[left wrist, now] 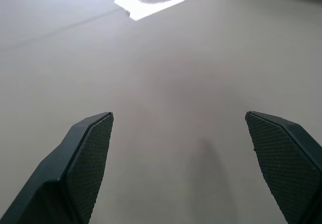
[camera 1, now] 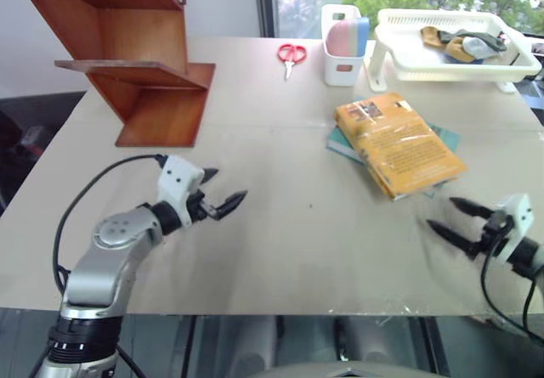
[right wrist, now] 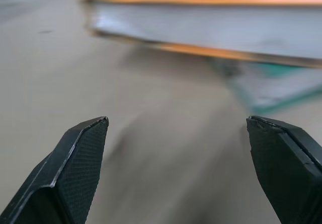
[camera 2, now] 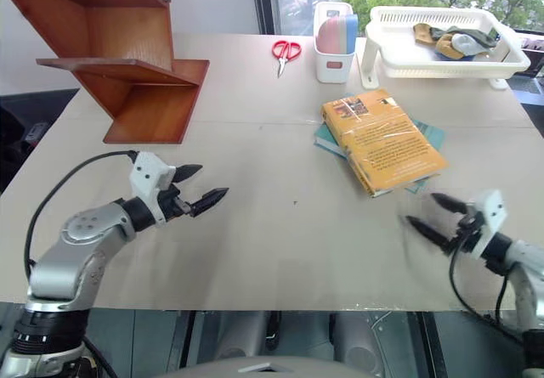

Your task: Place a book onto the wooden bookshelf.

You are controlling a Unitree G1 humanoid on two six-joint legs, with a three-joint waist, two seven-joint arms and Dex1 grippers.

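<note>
The thick orange-yellow book [camera 1: 398, 143] lies flat on a thinner teal book [camera 1: 342, 146], right of the table's middle. The reddish-brown wooden bookshelf [camera 1: 127, 51] stands at the back left corner. My left gripper [camera 1: 220, 189] hovers open over bare table at the front left, pointing right, nothing between its fingers. Open as well, my right gripper [camera 1: 448, 217] sits at the front right, just in front of the book's near edge, pointing toward it. The right wrist view has the book's pale page edges [right wrist: 211, 30] ahead of the fingers.
A white holder [camera 1: 342, 45] with pink and blue items and red scissors [camera 1: 291, 54] sit at the back centre. A white basket [camera 1: 450, 47] with cloth items stands at the back right. Bare beige table [camera 1: 297, 242] stretches between my grippers.
</note>
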